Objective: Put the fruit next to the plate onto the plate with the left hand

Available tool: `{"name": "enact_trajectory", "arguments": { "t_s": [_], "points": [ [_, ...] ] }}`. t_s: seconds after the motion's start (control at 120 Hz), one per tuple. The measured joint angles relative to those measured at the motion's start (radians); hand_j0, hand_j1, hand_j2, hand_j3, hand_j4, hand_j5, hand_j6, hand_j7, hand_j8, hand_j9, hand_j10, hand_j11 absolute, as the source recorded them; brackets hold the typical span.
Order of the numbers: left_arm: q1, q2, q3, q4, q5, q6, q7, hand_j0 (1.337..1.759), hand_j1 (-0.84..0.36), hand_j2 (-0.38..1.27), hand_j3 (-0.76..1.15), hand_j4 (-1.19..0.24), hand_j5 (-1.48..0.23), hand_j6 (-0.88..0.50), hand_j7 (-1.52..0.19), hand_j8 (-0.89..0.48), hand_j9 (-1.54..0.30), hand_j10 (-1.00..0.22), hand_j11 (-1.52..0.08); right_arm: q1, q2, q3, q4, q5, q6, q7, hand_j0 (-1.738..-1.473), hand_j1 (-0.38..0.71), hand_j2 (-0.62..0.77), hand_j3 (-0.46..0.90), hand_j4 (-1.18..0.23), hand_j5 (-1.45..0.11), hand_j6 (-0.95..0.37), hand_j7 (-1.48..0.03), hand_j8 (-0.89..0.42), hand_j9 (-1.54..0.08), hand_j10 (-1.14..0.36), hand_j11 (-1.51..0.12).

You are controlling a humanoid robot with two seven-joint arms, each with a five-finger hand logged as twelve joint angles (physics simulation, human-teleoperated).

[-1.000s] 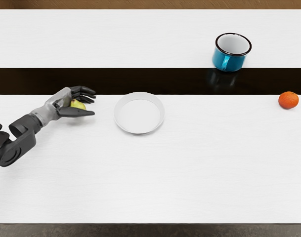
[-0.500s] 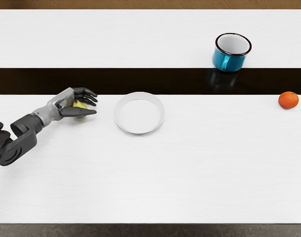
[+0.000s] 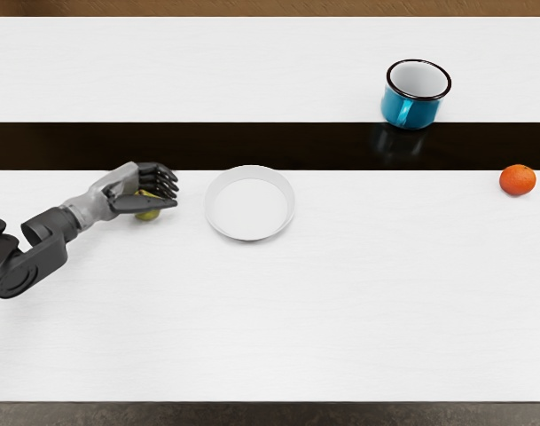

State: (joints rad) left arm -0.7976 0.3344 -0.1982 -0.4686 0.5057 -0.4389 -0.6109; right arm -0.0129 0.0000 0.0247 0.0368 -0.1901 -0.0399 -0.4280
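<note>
One hand is at work: my left hand (image 3: 145,189), whose arm enters from the left edge, lies low over the white table (image 3: 305,311). Its dark fingers (image 3: 163,182) are curled down over a small yellow-green fruit (image 3: 148,215), and the thumb crosses the near side. My fingers are still closing around the fruit, with only slivers of it showing under the hand. The fruit is not yet lifted clear of the table. Just past my fingertips, to the right, sits the white plate (image 3: 250,204), apart from the hand; the fruit is not yet on it. Well beyond the plate, farther right and toward the back, stands a teal mug (image 3: 416,91). An orange (image 3: 518,180) lies farthest from my hand, near the right edge.
</note>
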Motion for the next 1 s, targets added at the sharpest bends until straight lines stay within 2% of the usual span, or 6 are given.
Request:
{"name": "enact_trajectory", "arguments": {
  "t_s": [0.325,0.475,0.533,0.6,0.833,1.0],
  "points": [
    [0.003,0.014,-0.002,0.000,-0.001,-0.039,0.000,1.650,-0.46,0.09,0.00,-0.78,-0.99,-0.78,-0.98,-0.78,-0.98,-0.75,-1.03,0.001,0.000,0.000,0.000,0.000,0.000,0.000,-1.658,-0.35,0.00,0.00,0.00,0.00,0.00,0.00,0.00,0.00,0.00,0.00],
    [-0.025,0.014,0.021,0.001,0.002,-0.076,-0.001,1.648,-0.47,0.32,0.00,-0.81,-1.07,-0.81,-1.07,-0.82,-1.07,-0.75,-1.11,0.001,0.000,0.000,0.000,0.000,0.000,0.000,-1.658,-0.35,0.00,0.00,0.00,0.00,0.00,0.00,0.00,0.00,0.00,0.00],
    [-0.028,0.026,0.041,0.001,0.005,-0.092,-0.001,1.645,-0.38,0.33,0.00,-0.81,-1.11,-0.81,-1.11,-0.80,-1.11,-0.69,-1.14,0.001,0.000,0.000,0.000,0.000,0.000,0.000,-1.658,-0.35,0.00,0.00,0.00,0.00,0.00,0.00,0.00,0.00,0.00,0.00],
    [-0.035,0.035,0.059,0.000,0.012,-0.121,0.000,1.647,-0.41,0.31,0.00,-0.82,-1.13,-0.82,-1.13,-0.77,-1.13,-0.61,-1.15,0.001,0.000,0.000,0.000,0.000,0.000,0.000,-1.658,-0.35,0.00,0.00,0.00,0.00,0.00,0.00,0.00,0.00,0.00,0.00],
    [-0.059,0.037,0.108,0.001,0.009,-0.161,0.000,1.650,-0.43,0.12,0.00,-0.86,-1.13,-0.86,-1.13,-0.83,-1.12,-0.61,-1.15,0.001,0.000,-0.001,0.000,0.000,0.000,0.000,-1.658,-0.35,0.00,0.00,0.00,0.00,0.00,0.00,0.00,0.00,0.00,0.00],
    [-0.078,0.035,0.118,0.001,0.013,-0.168,-0.001,1.649,-0.48,0.12,0.00,-0.85,-1.15,-0.85,-1.15,-0.83,-1.15,-0.61,-1.17,0.001,0.000,0.000,0.000,0.000,0.000,0.000,-1.658,-0.35,0.00,0.00,0.00,0.00,0.00,0.00,0.00,0.00,0.00,0.00]
  ]
}}
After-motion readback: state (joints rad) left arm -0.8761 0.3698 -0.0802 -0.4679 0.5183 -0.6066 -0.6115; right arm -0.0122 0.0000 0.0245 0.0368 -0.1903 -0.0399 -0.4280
